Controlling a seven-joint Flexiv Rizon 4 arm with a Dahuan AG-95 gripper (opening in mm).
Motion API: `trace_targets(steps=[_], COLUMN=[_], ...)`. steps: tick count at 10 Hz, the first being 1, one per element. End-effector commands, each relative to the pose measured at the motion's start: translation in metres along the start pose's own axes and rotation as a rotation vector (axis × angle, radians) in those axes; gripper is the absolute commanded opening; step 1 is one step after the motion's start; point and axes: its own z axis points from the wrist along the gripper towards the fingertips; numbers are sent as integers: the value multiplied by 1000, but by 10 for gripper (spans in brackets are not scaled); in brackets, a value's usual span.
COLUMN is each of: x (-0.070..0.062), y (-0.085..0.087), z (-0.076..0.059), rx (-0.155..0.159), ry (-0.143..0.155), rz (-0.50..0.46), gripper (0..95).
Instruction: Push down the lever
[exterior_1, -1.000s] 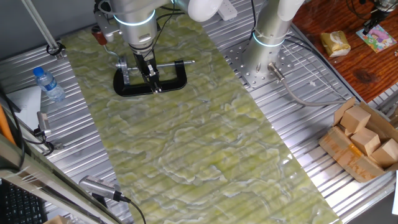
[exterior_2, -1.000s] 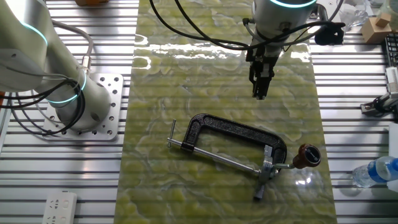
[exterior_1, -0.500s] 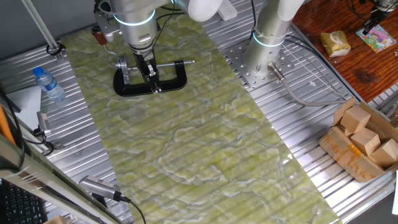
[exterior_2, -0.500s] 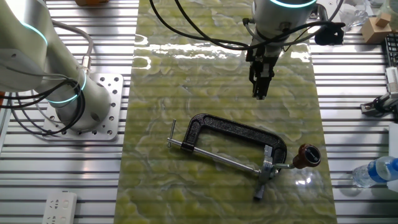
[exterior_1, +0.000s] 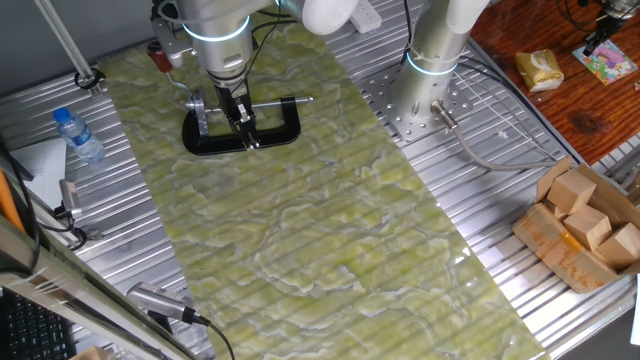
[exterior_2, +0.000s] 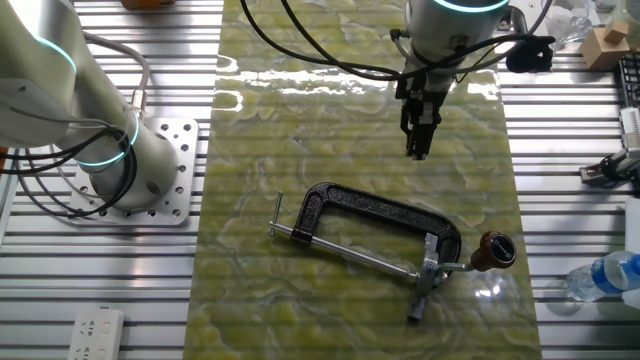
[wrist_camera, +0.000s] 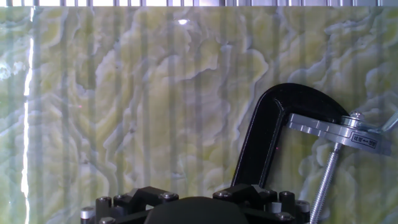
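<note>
One clamp (exterior_2: 375, 225) and one gripper (exterior_2: 419, 150) were present. The gripper hung above the mat, fingers together, empty. The lever (exterior_2: 424, 297) lay at the clamp's screw end, right beside it.

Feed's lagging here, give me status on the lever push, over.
Gripper looks shut, off to one side of the clamp. Lever untouched at the screw end. Nothing in the way.

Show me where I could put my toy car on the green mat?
The mat is bare across the whole stretch from the clamp to the near edge beside the box of wooden blocks. It is crowded only at the far end, where the gripper hangs by the clamp.
</note>
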Motion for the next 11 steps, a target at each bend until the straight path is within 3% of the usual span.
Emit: trace_targets(steps=[1, 11], x=[0, -1], y=[0, 0], z=[0, 0], rx=[3, 13], ry=[0, 12], rz=[-96, -107], gripper=[0, 0])
